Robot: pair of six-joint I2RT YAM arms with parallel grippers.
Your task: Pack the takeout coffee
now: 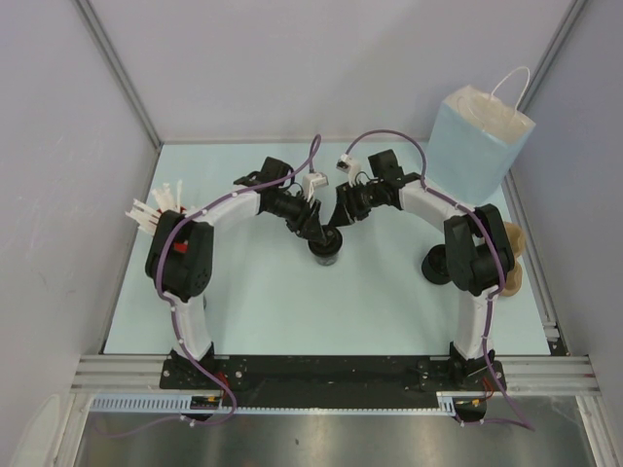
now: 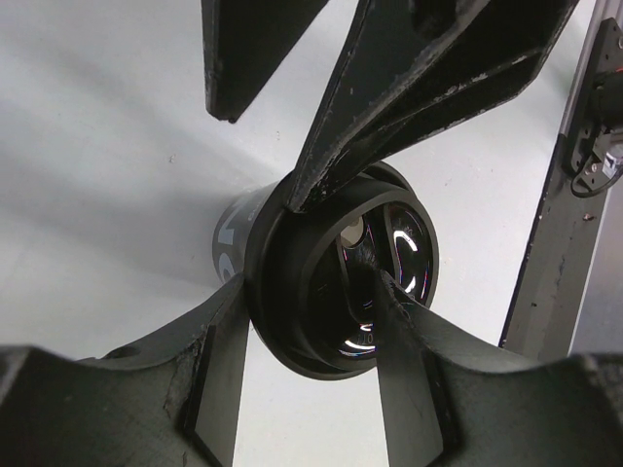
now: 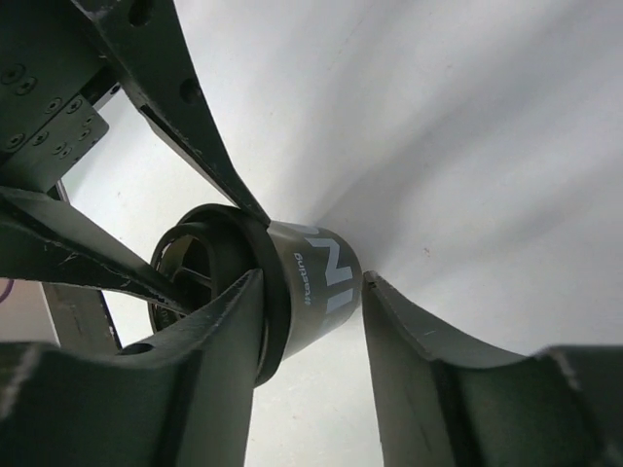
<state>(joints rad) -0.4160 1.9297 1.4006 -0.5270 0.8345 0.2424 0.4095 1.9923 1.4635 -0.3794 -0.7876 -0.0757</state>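
You're pinching cup (image 2: 229,233) at top w/ L gripper (image 2: 311,292), steadying it; R gripper (image 3: 311,282) jaws standing spread round body, prob. releasing.

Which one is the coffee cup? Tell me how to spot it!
Start at the pale green table and look to its middle, where the left gripper and right gripper meet. The coffee cup stands right between them. It is short and black with a round black lid, unlike the big blue bag or the white straws.
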